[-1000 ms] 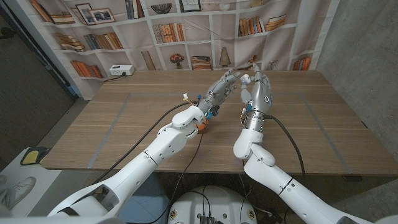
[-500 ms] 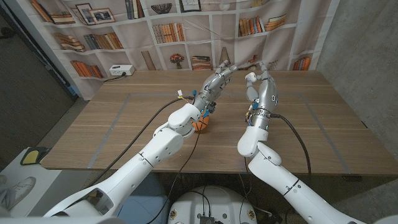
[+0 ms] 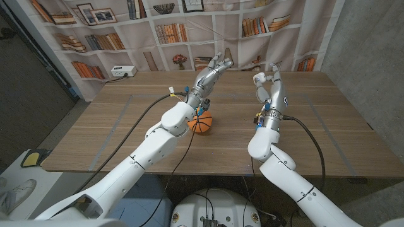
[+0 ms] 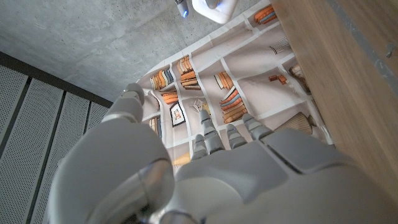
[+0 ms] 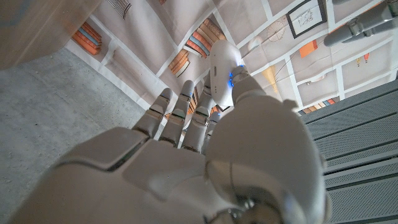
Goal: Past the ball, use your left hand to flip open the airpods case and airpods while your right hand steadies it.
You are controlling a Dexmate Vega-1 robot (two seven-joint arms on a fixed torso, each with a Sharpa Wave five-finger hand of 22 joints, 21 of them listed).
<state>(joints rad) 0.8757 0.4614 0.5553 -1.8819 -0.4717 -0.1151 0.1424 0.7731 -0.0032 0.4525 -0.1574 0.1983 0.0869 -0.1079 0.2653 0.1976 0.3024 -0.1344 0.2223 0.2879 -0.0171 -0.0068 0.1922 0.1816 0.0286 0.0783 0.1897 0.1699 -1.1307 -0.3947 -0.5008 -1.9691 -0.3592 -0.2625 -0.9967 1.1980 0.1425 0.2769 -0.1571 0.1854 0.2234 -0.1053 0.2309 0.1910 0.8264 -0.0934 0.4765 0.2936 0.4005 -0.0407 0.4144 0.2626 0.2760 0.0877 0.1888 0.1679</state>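
left hand (image 3: pixel 211 70) raised past ball (image 3: pixel 201 123), fingers spread, empty; right hand (image 3: pixel 271 88) raised over desk (image 3: pixel 113 126), holding white airpods case (image 5: pixel 225 68)

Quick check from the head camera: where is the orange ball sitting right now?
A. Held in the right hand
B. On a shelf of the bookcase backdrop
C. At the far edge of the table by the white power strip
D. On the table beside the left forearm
D. The head view shows the orange ball resting on the table right beside the left forearm, while the right hand is raised well clear of it.
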